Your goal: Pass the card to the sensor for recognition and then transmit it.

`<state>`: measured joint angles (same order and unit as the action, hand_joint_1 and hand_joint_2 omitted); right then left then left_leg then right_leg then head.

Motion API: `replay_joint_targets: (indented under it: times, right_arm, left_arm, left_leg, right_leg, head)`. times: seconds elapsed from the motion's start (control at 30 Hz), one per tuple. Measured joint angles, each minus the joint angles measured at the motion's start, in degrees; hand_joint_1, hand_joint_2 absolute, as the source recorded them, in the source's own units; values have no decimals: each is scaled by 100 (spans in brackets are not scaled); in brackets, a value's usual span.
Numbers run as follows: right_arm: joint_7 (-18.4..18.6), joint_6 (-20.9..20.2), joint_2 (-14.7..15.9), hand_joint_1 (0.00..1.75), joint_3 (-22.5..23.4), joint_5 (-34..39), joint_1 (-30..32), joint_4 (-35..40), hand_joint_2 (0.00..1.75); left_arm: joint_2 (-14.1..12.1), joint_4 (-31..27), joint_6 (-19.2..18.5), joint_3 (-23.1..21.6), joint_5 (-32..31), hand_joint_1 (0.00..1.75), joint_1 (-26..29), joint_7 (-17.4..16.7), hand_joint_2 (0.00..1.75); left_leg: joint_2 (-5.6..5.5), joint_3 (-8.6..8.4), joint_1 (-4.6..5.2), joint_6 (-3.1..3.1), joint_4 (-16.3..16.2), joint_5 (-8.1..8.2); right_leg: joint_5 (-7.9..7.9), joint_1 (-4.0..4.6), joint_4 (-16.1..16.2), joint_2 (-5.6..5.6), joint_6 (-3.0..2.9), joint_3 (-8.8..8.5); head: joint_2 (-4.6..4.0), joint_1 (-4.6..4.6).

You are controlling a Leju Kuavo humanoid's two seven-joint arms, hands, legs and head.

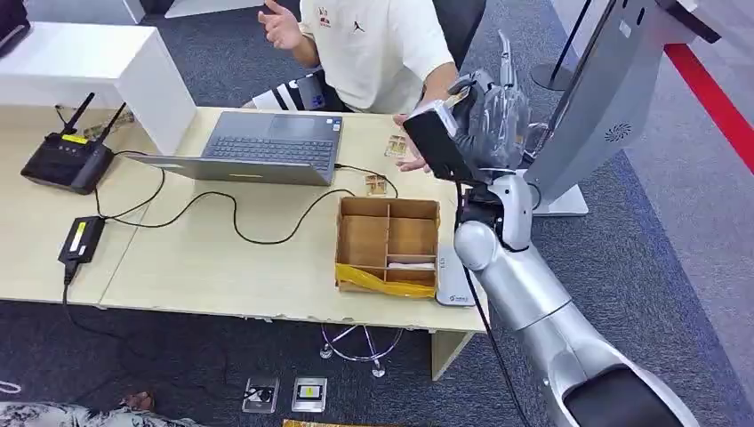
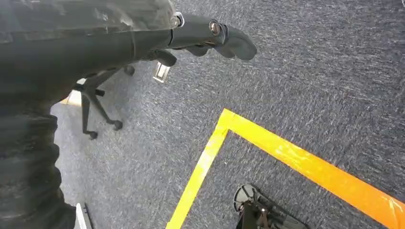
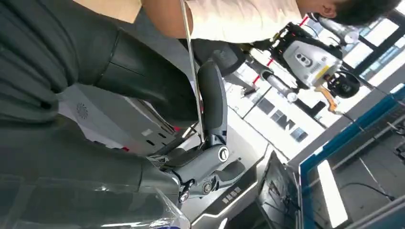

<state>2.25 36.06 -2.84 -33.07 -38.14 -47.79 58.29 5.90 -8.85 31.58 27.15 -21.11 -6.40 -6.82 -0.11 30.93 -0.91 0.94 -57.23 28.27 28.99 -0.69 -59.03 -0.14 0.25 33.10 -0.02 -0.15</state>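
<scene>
Silver, the right arm (image 1: 525,294) rises from the lower right of the head view past the right edge of the light wooden table (image 1: 204,258), forearm slanting up to the left. Its right hand (image 1: 485,116) is raised above the table's far right corner, just beside the tall grey sensor kiosk (image 1: 613,98), presumably to present the card for reading. In the right wrist view a thin pale card (image 3: 192,76), seen edge-on, stands pinched between the thick thumb and a dark finger (image 3: 213,102); the other fingers are extended upward. A person in a white shirt (image 1: 382,44) sits at the far edge, one hand near the robot's hand, probably to receive the card. The left hand (image 2: 205,38) hangs over grey carpet, fingers loosely extended, holding nothing. An open cardboard compartment box (image 1: 388,245) sits at the near right edge.
</scene>
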Motion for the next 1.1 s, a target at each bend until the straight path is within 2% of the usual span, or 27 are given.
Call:
replay_joint_targets:
  times: [0.37, 0.87, 0.9, 1.1]
  right_arm:
    - [0, 96, -280, 175, -48, -44, -191, -1208, 175]
    - [144, 208, -275, 175, -48, -223, -192, -1818, 175]
    - [175, 210, -269, 0, -48, -251, -191, -1840, 175]
    - [249, 210, -221, 0, -46, -284, -157, -1908, 175]
  left_arm:
    - [-28, 0, 83, -2, 2, 0, -1, -103, 175]
    - [-26, 0, 31, -2, 61, 0, 2, -103, 175]
    - [-26, 0, 24, -2, 63, 0, 2, -94, 175]
    - [-28, 0, 7, -2, 103, 0, 3, -59, 175]
  left_leg:
    - [-3, -1, 0, 0, -1, 0]
    - [-1, -3, 0, 0, -1, 0]
    - [-1, -3, 0, 0, -1, 0]
    - [1, -5, 0, 0, -1, 0]
  right_leg:
    - [0, 0, 1, -1, 0, 1]
    - [0, 0, 1, 4, 0, 3]
    - [0, 0, 1, 5, 0, 3]
    - [0, 0, 2, 9, 0, 4]
  head:
    - [2, 0]
    - [0, -2]
    - [0, 0]
    - [0, 0]
